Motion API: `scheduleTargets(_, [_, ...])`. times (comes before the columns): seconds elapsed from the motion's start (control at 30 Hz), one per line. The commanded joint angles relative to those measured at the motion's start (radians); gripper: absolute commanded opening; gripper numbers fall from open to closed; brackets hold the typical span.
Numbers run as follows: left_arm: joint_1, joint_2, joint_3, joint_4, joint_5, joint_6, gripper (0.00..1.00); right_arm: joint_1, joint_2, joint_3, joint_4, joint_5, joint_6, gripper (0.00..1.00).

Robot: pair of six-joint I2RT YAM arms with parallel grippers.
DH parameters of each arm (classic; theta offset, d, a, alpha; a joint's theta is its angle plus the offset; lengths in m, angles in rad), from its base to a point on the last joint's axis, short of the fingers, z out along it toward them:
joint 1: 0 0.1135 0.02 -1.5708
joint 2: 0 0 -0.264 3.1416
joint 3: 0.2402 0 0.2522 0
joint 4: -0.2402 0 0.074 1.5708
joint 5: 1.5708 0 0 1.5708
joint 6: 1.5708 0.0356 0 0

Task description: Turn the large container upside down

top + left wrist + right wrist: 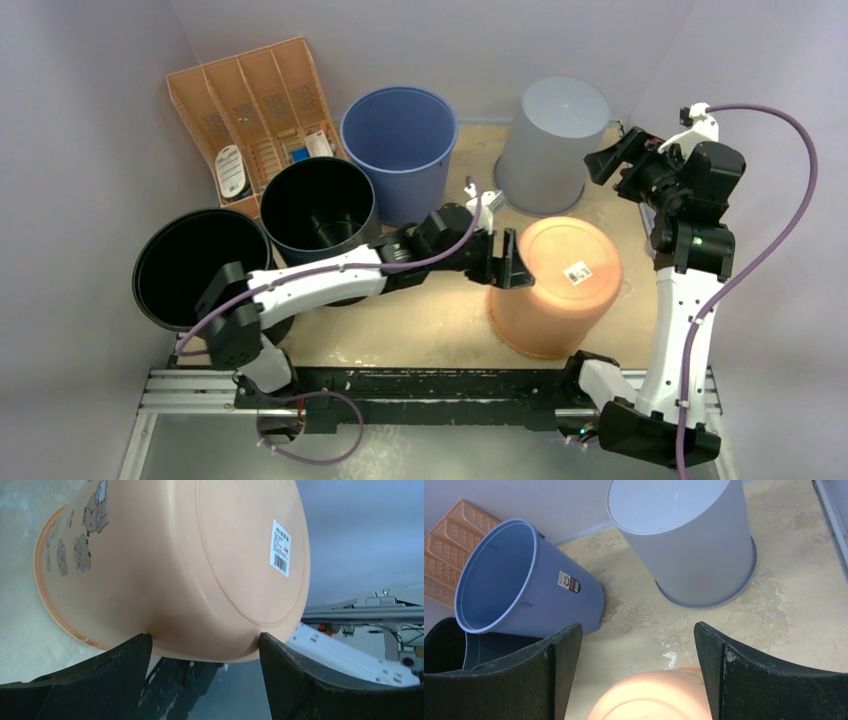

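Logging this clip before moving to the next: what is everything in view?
peach bucket: 1, peach-orange with a barcode sticker on its base, upside down, centre right
grey bin: 1, pale grey-blue, upside down, back right
blue bin: 1, blue, upright, back centre
black bins: 2, black, upright, left side
divided basket: 1, orange, propped at back left, small items inside
table: 1, beige, under everything
left gripper: 1, black, open at the peach bucket's side
right gripper: 1, black, open, raised beside the grey bin
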Motion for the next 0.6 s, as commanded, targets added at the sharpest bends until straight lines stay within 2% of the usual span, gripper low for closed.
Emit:
scheduleTargets(0.0, [0.013,0.179,0.153,0.008,-0.040,0.114,0.77,0.003,-0.018,0.041,0.027,-0.034,-0.002,0.84])
scheduleTargets(0.13, [0.013,0.332,0.302,0.069,-0.036,0.120,0.77,0.004,-0.037,0.046,0.003,0.013,-0.018,0.82])
scheduleTargets(0.33, [0.013,0.522,0.516,0.104,-0.049,0.140,0.77,0.003,-0.091,0.090,-0.066,0.290,-0.048,0.80])
scheduleTargets(0.43, [0.018,0.480,0.552,0.015,-0.081,0.217,0.77,0.004,-0.116,0.107,-0.094,0.321,-0.048,0.80])
scheduleTargets(0.57, [0.064,0.315,0.442,-0.078,-0.132,0.283,0.77,0.019,-0.146,0.127,-0.105,0.440,-0.137,0.78])
